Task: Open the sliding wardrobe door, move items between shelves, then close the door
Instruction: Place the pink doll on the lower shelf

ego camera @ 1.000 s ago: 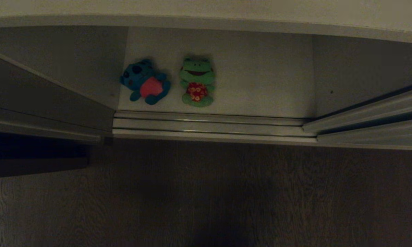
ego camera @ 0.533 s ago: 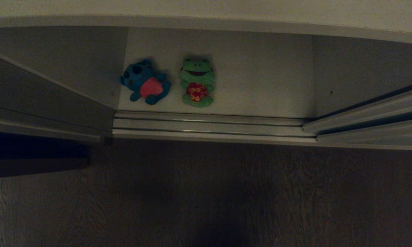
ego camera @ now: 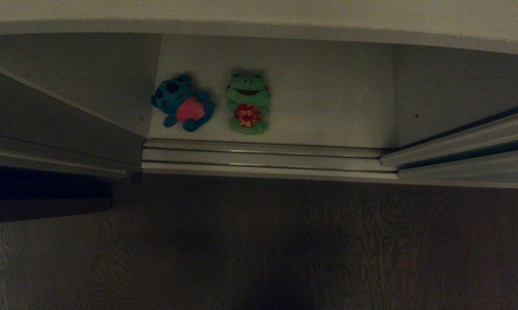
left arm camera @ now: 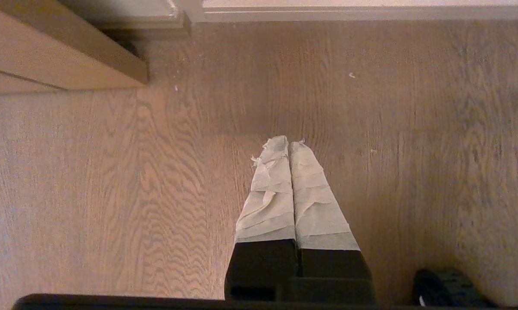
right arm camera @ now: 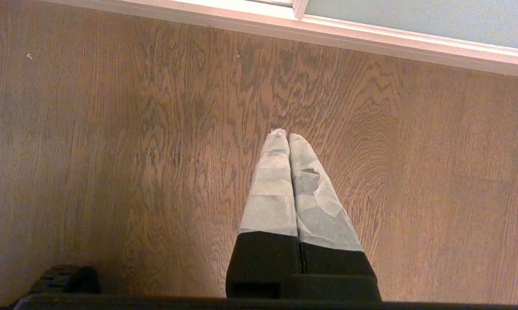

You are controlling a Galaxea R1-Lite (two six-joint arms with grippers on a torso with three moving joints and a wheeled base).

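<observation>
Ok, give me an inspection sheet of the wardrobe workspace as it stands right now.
Surface: white shelf at floor level, behind the silver rails.
Job's things: blue plush toy and green frog lie side by side on it, apart; the yellow one is not in view. Sliding door is drawn aside, opening exposed.
Clutter: nothing seen.
Grippers: left gripper and right gripper shut, empty, above the wooden floor.
Cables: nothing seen.
Surroundings: dim.

Left gripper and right gripper (both closed), pointing floorward.
</observation>
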